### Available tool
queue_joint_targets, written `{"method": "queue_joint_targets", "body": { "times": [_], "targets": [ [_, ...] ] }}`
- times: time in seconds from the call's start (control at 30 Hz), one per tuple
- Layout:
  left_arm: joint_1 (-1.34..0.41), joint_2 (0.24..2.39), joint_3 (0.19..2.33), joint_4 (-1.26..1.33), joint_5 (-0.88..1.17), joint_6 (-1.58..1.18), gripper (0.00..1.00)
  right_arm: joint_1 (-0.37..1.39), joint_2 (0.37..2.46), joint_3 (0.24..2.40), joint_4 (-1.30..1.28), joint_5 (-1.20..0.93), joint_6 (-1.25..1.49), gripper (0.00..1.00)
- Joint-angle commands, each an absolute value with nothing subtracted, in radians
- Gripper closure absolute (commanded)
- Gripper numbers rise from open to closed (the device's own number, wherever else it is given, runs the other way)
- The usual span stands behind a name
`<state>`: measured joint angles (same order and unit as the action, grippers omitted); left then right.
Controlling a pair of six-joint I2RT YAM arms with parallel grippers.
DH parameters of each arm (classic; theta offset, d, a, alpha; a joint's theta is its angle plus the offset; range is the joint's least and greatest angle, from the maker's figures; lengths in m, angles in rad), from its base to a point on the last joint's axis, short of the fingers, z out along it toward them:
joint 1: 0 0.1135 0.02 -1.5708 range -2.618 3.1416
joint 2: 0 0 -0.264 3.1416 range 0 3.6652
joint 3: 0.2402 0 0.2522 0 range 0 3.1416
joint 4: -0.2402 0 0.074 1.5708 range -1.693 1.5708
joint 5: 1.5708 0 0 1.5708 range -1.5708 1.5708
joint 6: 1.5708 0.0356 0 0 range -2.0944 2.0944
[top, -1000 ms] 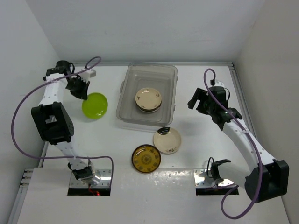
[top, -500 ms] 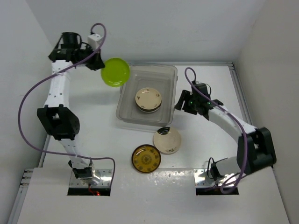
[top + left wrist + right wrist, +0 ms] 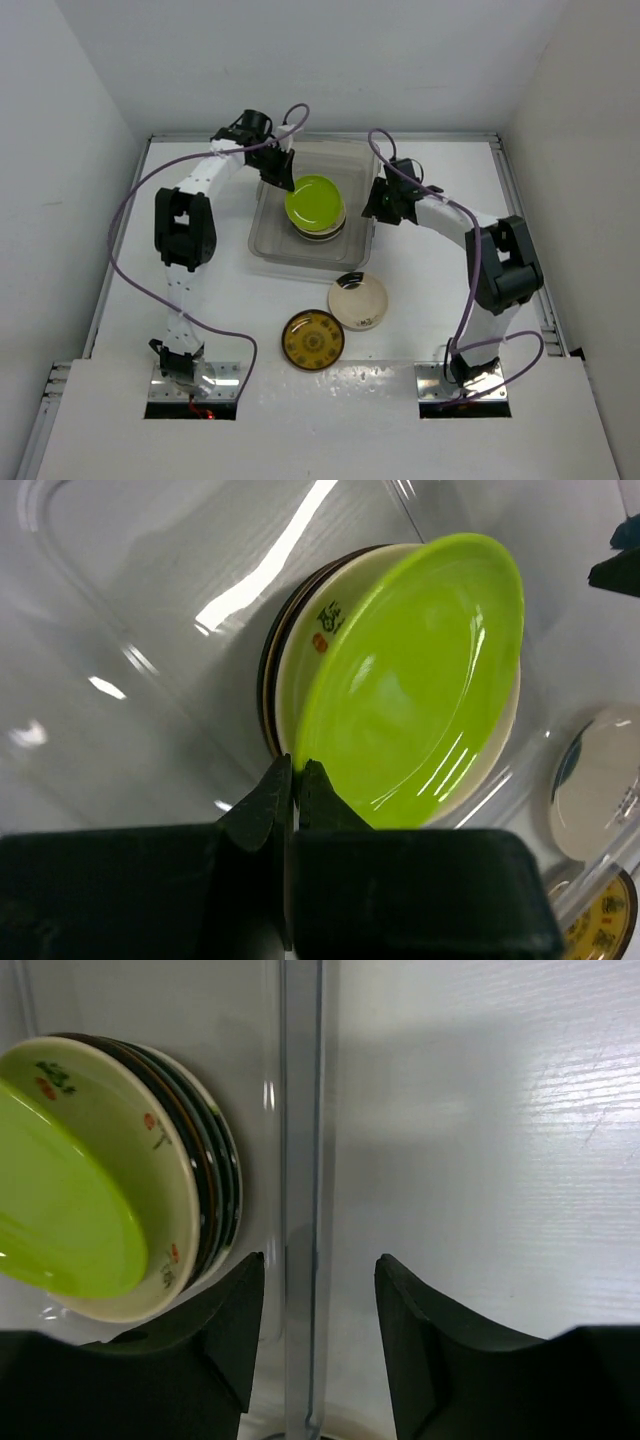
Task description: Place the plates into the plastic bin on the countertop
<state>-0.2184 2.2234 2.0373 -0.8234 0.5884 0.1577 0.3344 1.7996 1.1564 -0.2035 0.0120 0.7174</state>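
In the upper middle of the overhead view, the left hand (image 3: 283, 172) has its fingers pinched tight on the rim of the lime green plate (image 3: 315, 202), which lies tilted on a stack of plates (image 3: 215, 1200) inside the plastic bin (image 3: 262, 238). The right hand (image 3: 315, 1285) is spread open with nothing in it, one finger on either side of the bin's wall. Below the bin, on the white surface (image 3: 200, 290), a cream plate (image 3: 358, 301) and an amber-brown patterned plate (image 3: 313, 340) sit just beside each other.
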Motion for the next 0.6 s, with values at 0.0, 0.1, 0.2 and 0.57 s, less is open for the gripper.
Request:
{"method": "queue_joint_targets", "body": {
  "times": [0.0,0.1,0.2,0.57],
  "targets": [
    [-0.25,2.221,2.057,-0.767,0.56,0.13,0.96,0.348,1.824,1.222,-0.195,0.054,0.701,0.54],
    [-0.25,2.23,2.057,-0.767,0.517,0.121,0.78,0.348,1.858,1.265,-0.215,0.075,0.661,0.62],
    [-0.271,2.221,2.034,-0.767,0.476,0.147,0.61,0.344,1.893,1.311,-0.222,0.089,0.627,0.7],
    [-0.252,2.105,2.089,-0.804,0.411,0.176,0.32,0.319,2.061,1.597,-0.304,0.095,0.514,0.98]
  ]
}}
